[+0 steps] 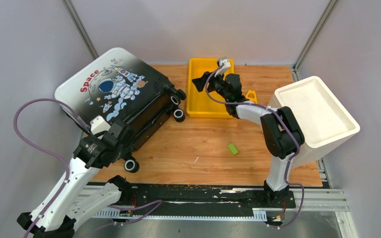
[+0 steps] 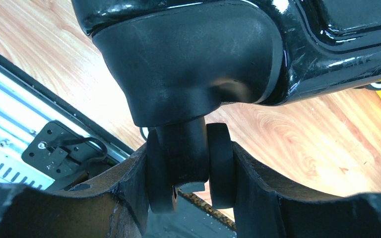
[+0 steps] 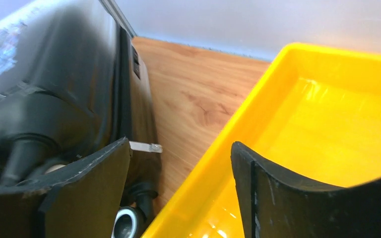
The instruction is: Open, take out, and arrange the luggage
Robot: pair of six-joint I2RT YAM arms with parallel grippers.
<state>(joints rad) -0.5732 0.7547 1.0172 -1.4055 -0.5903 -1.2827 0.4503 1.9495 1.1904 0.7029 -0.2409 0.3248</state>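
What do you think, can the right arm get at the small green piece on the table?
Probably yes: the right claw hangs open and empty over the yellow tray, and only bare wood lies between tray and green piece.

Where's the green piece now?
Top view: the green piece lies on the wooden table, right of centre, between the yellow tray and right arm base.

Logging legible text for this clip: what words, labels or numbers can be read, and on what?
"Space": red letters on the luggage shell, top external view.
Small marks beside its astronaut picture: too small to read.
Wrist views: nothing readable.
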